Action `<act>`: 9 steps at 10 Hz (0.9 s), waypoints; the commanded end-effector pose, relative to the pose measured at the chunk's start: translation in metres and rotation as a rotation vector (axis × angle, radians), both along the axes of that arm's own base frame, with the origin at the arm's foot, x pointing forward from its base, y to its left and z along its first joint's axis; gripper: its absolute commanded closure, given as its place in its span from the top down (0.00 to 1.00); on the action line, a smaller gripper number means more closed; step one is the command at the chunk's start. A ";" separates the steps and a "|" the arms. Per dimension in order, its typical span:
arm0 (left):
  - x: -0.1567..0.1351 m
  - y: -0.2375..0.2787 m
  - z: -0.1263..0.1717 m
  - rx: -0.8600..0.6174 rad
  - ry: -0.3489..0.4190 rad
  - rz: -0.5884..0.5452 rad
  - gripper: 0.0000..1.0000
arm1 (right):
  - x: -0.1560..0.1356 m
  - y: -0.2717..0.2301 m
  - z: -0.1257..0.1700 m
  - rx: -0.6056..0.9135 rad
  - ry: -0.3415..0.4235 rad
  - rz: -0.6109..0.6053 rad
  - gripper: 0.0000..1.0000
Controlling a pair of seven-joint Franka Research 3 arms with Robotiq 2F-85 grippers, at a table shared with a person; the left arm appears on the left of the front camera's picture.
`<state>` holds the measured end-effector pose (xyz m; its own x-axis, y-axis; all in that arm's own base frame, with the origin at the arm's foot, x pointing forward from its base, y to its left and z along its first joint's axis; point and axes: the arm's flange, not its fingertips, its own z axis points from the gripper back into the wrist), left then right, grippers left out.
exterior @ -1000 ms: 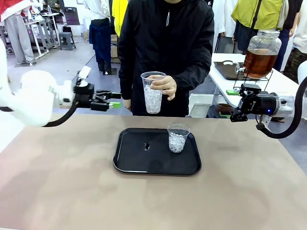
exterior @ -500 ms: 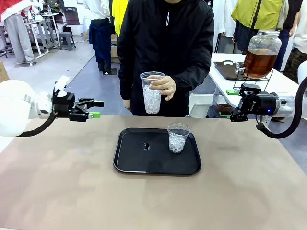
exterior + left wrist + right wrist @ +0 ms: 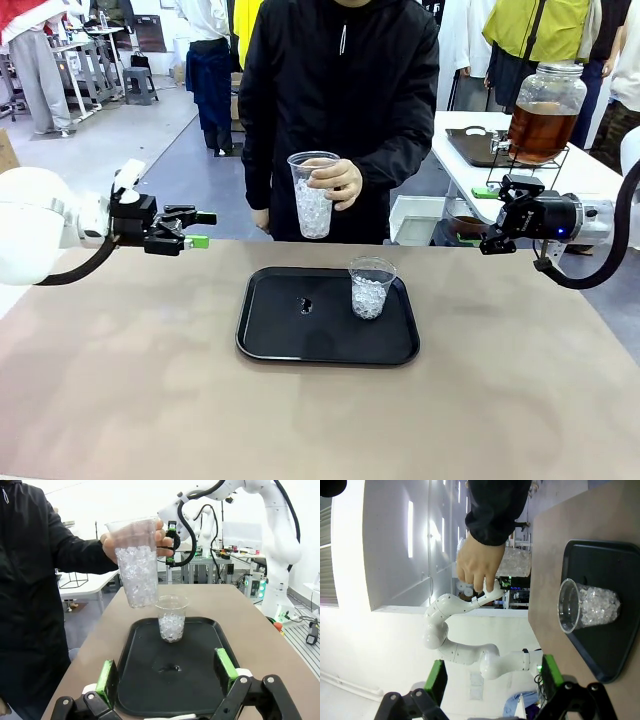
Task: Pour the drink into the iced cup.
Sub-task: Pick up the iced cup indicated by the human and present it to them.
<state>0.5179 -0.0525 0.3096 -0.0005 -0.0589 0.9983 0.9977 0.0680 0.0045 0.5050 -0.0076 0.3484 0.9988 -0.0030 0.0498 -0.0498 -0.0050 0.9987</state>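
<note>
A person's hand [image 3: 338,182] holds a tall clear cup of ice [image 3: 313,196] above the table's far edge. A shorter iced cup [image 3: 371,288] stands upright at the back right of the black tray [image 3: 300,345]. The amber drink fills a glass jar dispenser [image 3: 545,112] on a side table at the far right. My left gripper [image 3: 203,228] hovers open and empty at the table's far left. It faces the tray [image 3: 200,680], the short cup [image 3: 171,619] and the held cup [image 3: 136,562]. My right gripper [image 3: 495,213] is open and empty below the jar.
The right wrist view is rolled sideways and shows the tray [image 3: 615,560], the short cup [image 3: 585,605] and the person's hand [image 3: 477,565]. A small dark speck [image 3: 305,305] lies on the tray. The side table [image 3: 590,175] stands behind my right gripper.
My left arm has drawn back to the left, away from the person. The person's held cup has shifted slightly left. My right arm has not moved.
</note>
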 end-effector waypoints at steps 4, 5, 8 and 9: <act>0.001 -0.002 0.003 -0.006 -0.004 0.010 1.00 | 0.000 0.001 0.002 -0.003 -0.004 -0.003 1.00; 0.001 -0.002 0.003 -0.006 -0.004 0.010 1.00 | 0.000 0.001 0.002 -0.003 -0.004 -0.003 1.00; 0.001 -0.002 0.003 -0.006 -0.004 0.010 1.00 | 0.000 0.001 0.002 -0.003 -0.004 -0.003 1.00; 0.001 -0.002 0.003 -0.006 -0.004 0.010 1.00 | 0.000 0.001 0.002 -0.003 -0.004 -0.003 1.00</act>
<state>0.5179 -0.0525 0.3096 -0.0005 -0.0589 0.9983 0.9977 0.0681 0.0045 0.5050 -0.0076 0.3484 0.9988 -0.0030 0.0498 -0.0498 -0.0050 0.9987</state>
